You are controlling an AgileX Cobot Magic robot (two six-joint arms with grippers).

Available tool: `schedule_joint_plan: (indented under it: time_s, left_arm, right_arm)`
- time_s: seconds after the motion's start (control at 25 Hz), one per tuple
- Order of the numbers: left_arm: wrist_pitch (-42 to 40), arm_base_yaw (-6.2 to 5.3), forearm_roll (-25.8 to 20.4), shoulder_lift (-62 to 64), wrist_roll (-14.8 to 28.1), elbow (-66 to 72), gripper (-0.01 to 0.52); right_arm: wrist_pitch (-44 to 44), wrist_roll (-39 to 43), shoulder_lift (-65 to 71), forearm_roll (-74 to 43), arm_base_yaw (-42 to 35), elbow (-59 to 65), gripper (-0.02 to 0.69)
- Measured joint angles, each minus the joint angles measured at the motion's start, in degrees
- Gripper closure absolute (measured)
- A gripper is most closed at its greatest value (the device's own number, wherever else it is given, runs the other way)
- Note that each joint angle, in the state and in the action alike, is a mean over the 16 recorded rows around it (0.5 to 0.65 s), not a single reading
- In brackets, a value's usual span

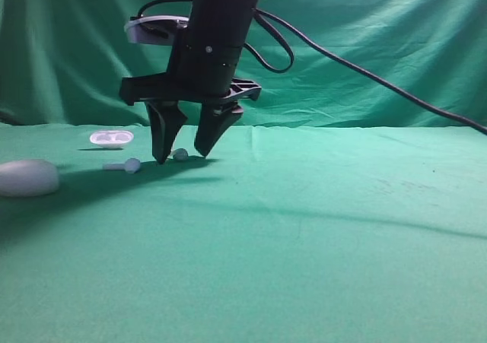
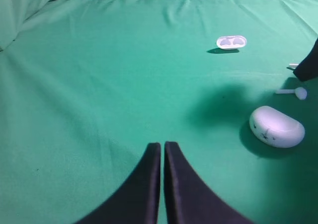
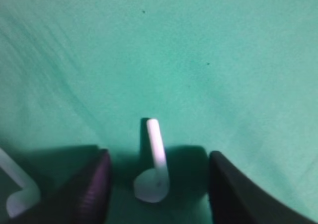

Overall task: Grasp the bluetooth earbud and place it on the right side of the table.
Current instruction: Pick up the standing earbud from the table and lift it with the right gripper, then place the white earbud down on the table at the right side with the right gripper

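The bluetooth earbud (image 1: 179, 155) is a tiny white piece lying on the green table (image 1: 304, 229) at the left. My right gripper (image 1: 183, 154) is open and straddles it, fingertips down at the cloth. In the right wrist view the earbud (image 3: 155, 172) lies between the two dark fingers (image 3: 94, 189), untouched. The twin earbud (image 1: 124, 165) lies just left of the gripper; it also shows in the right wrist view (image 3: 20, 194). My left gripper (image 2: 163, 147) is shut and empty, hovering over bare cloth.
A white pebble-shaped case (image 1: 27, 177) sits at the far left; it also shows in the left wrist view (image 2: 276, 126). A small white open tray (image 1: 111, 137) lies behind the earbuds. A black cable (image 1: 365, 73) hangs from the right arm. Green backdrop rises behind.
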Motion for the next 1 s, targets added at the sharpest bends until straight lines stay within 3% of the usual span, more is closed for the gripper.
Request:
schedule_joint_plan:
  time_s: [0.36,0.8,1.0]
  left_arm:
    - [0.0,0.00,0.0,0.0,0.0,0.0,0.514]
    - [0.0,0.00,-0.1,0.0,0.0,0.0,0.514]
    - [0.0,0.00,-0.1,0.0,0.0,0.0,0.514]
  right_arm:
    - [5.5,3.1,-1.2,-0.9,0.0,-3.2,0.553]
    - [20.3,11.2,-11.9,-5.0,-4.5,-6.6,0.554]
    - [23.0,13.3,-20.6,-6.0,-10.4,0.1,0.554]
